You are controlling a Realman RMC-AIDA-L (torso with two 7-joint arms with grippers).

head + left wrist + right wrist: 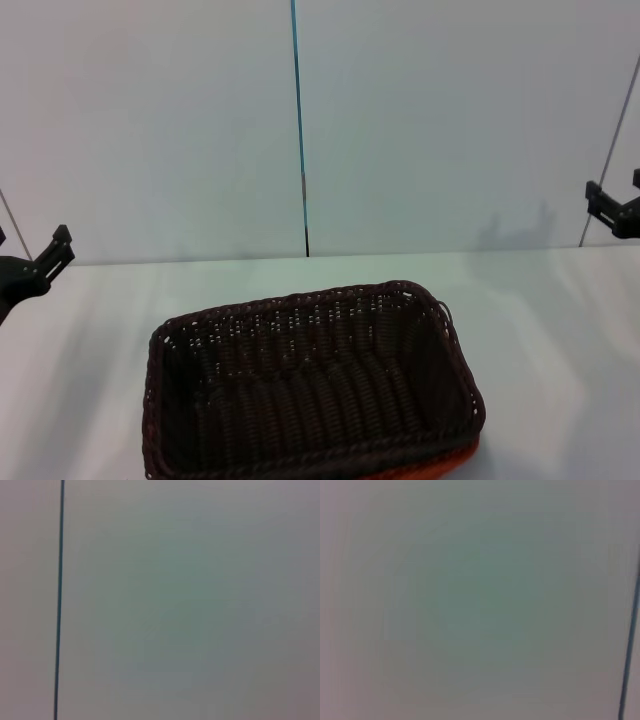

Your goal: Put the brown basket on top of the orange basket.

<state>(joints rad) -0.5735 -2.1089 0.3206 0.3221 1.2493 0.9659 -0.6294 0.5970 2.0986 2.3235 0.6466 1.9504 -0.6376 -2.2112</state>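
You will find no brand, label or legible writing on anything in view. Count: two baskets, two grippers, one tabletop.

At the far left edge of the head view, the left gripper (35,262) is raised above the tabletop (560,330), well apart from the baskets. Only a dark bracket-like part of it shows, so you cannot tell how its jaws stand, and nothing is seen in its hold. Its wrist view shows only a pale wall panel (190,600) with a thin blue vertical seam line (60,600).

At near centre of the white tabletop sits the brown basket (310,390): rectangular, dark chocolate-brown, woven wicker-style, with open-weave sides, a braided rim and nothing inside it. It rests on the orange basket (440,466), of which you see only a bright orange strip under the brown basket's near-right corner and a thin sliver at its near-left edge.

Behind, the blue seam line (299,120) runs down the wall.

At the far right edge, the right gripper (615,208) is likewise held high, clear of the baskets; the state of its jaws cannot be told. Its wrist view shows plain wall with a dark line at one edge.
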